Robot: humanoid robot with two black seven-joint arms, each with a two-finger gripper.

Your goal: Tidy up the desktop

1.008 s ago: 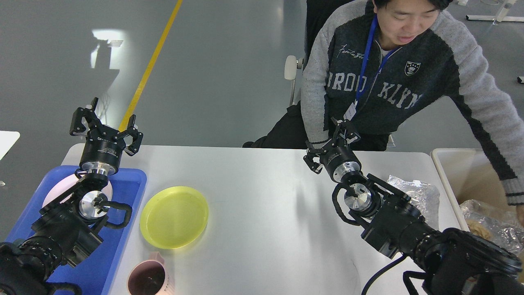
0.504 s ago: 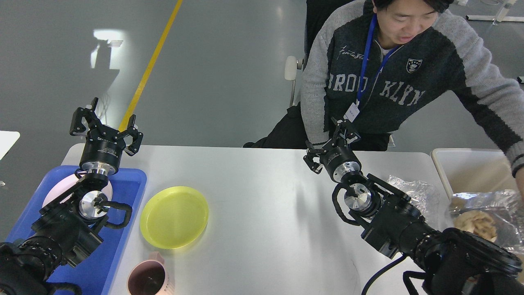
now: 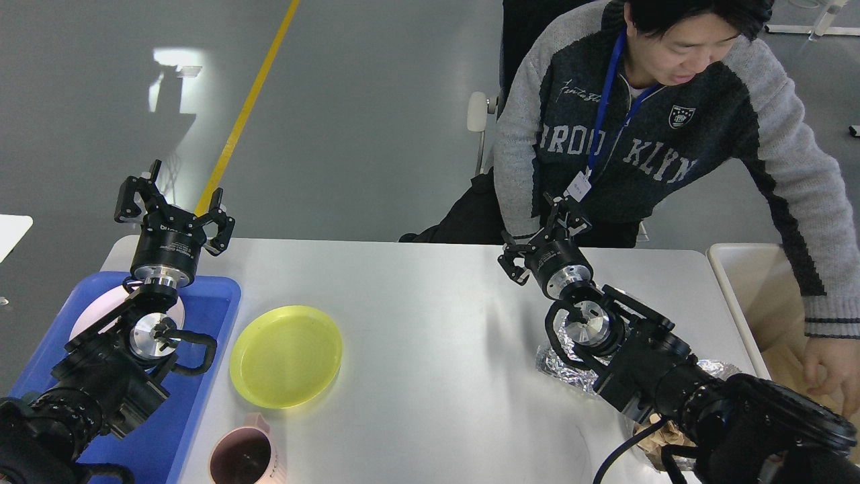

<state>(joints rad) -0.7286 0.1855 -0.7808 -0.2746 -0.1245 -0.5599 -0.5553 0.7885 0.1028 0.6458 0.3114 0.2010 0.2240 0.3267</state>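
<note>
Head view shows the desktop [image 3: 430,323] spread below both arms, left gripper [image 3: 173,202] and right gripper [image 3: 543,232] both spread apart and empty above it, so reaching toward the crumpled foil [image 3: 561,359] under the right arm risks striking the person [image 3: 672,134] seated behind the desktop.

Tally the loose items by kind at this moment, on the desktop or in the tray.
Yellow plate on the desktop: 1
Pink cup, desktop front edge: 1
Wrappers, partly hidden under the right arm: 2
Pale plate in the blue tray: 1
Total: 5
</note>
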